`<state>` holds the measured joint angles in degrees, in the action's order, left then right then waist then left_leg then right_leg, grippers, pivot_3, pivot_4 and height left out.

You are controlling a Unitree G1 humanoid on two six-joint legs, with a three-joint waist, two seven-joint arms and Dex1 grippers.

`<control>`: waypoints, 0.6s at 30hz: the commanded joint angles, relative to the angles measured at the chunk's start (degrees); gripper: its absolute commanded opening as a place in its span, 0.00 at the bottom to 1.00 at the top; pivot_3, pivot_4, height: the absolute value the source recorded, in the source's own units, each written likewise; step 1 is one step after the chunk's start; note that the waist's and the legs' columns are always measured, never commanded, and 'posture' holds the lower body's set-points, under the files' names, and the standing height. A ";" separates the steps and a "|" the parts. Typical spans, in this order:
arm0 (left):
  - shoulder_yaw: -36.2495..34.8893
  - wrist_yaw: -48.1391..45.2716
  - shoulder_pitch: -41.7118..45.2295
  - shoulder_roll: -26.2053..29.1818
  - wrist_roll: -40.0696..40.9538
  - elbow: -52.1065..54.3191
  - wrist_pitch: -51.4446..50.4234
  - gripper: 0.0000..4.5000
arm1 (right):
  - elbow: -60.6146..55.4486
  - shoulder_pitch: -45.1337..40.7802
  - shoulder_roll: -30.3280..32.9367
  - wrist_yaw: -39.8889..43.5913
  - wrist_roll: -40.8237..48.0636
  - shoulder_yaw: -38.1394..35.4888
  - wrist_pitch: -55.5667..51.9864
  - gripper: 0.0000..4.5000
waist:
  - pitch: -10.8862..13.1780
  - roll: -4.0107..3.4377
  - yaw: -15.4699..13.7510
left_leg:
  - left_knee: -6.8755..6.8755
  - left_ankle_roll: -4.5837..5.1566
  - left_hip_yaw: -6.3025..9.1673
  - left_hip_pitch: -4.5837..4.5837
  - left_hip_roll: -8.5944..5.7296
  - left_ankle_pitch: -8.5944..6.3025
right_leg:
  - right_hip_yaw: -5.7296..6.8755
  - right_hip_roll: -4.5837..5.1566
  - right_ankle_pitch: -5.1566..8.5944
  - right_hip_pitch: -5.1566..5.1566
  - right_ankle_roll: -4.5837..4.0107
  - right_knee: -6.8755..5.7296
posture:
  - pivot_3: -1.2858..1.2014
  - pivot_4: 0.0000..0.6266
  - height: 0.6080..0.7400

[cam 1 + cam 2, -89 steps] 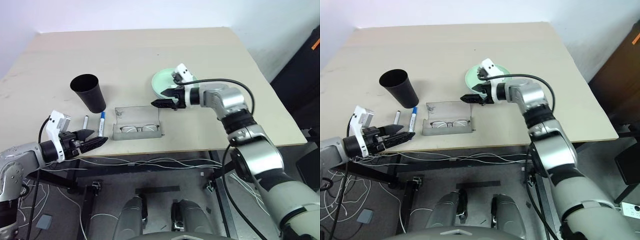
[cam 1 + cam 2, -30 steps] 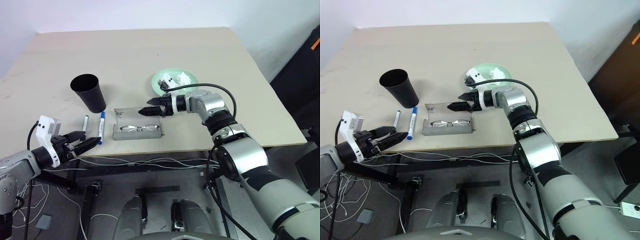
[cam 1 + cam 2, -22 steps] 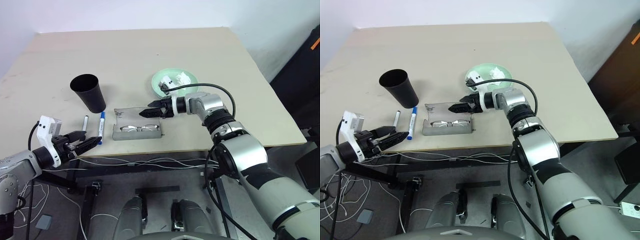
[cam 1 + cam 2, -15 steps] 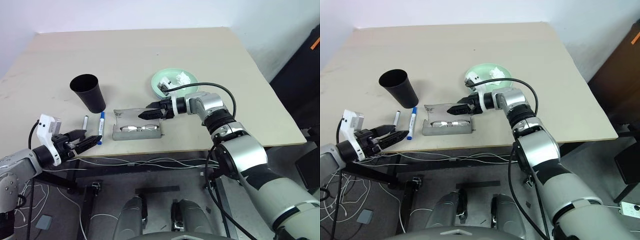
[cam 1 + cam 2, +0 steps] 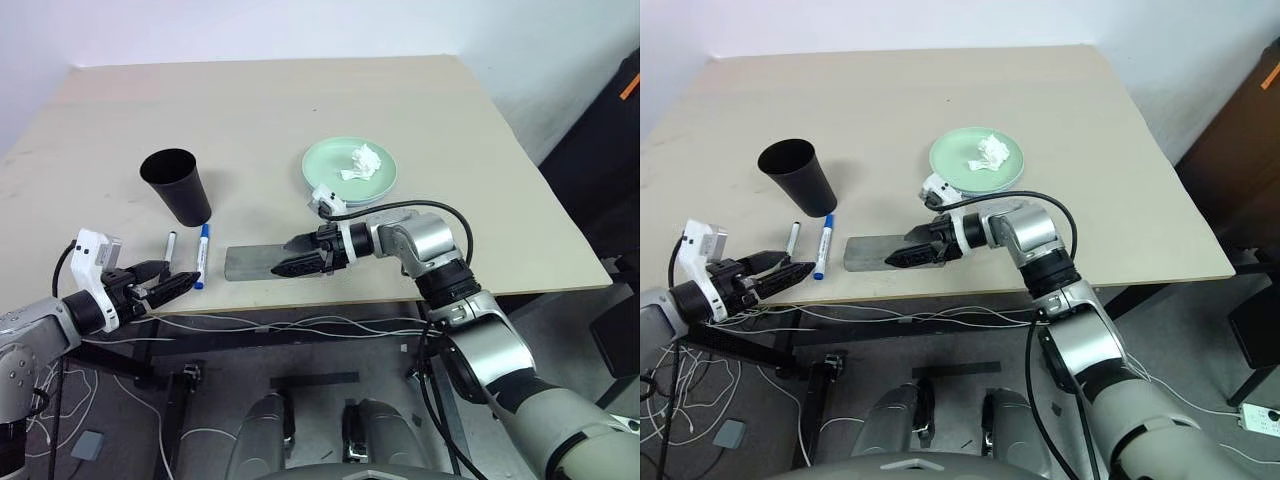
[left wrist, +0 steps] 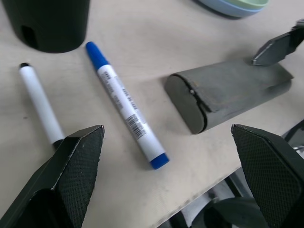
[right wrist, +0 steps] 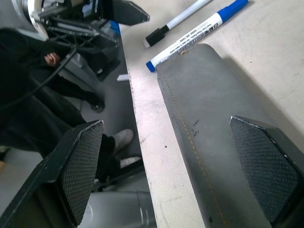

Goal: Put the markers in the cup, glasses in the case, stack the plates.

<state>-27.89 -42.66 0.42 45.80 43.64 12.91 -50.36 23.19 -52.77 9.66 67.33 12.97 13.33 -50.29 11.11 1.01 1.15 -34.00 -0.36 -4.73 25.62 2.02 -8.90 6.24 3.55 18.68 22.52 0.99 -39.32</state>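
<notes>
With the case lying shut under the spread-fingered right gripper, the markers just ahead of the wide-apart left gripper look due next.

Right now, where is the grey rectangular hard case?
In the head views the grey rectangular hard case lies closed near the table's front edge, right of the blue-capped marker, with the open right gripper over its right end.
</notes>
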 commanded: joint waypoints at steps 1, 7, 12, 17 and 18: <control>-2.04 0.25 0.70 1.80 -0.09 0.38 0.35 1.00 | -2.43 0.80 0.52 -0.42 0.99 0.98 1.00 0.99 | 0.00 0.00 -0.01 | 0.00 0.00 0.00 0.00 0.00 0.00 | 0.00 0.00 0.00 0.00 0.00 0.01 | 0.52 0.24 1.00; -4.50 9.11 4.05 2.79 0.54 1.22 -6.53 1.00 | -6.22 1.59 1.75 -1.08 3.81 -1.85 4.11 0.99 | 0.01 -0.01 -0.06 | 0.00 0.01 0.00 0.03 0.00 0.00 | 0.00 0.00 0.00 0.02 0.00 0.01 | 0.52 0.24 1.00; -0.74 21.58 9.45 2.50 -4.66 4.54 -12.74 1.00 | -7.22 2.38 3.09 -1.58 4.39 -1.47 4.80 0.99 | 0.01 0.03 -0.29 | -0.02 0.11 0.00 0.03 -0.01 0.07 | 0.01 0.00 -0.04 -0.02 0.08 0.01 | 0.52 0.24 1.00; 2.91 27.69 14.40 1.22 -7.54 4.26 -17.47 1.00 | -6.01 1.90 3.53 -3.09 4.83 -2.13 5.26 0.99 | 0.03 0.06 -0.27 | -0.02 0.14 -0.05 0.03 -0.02 0.08 | -0.03 -0.02 -0.06 0.00 0.12 0.01 | 0.52 0.24 1.00; 4.13 28.31 15.32 1.01 -7.69 4.14 -19.33 1.00 | -6.00 1.81 3.69 -3.42 4.89 -2.37 5.36 0.99 | 0.03 0.06 -0.21 | -0.02 0.14 -0.05 0.02 -0.02 0.08 | -0.03 -0.02 -0.06 -0.01 0.12 0.00 | 0.52 0.24 1.00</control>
<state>-24.99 -15.79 14.65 46.21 37.04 15.92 -67.30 18.02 -49.93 12.99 64.46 16.65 12.66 -45.78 11.14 1.08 0.94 -34.02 -0.22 -4.78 25.64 2.00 -8.82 6.21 3.52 18.62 22.51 1.11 -39.32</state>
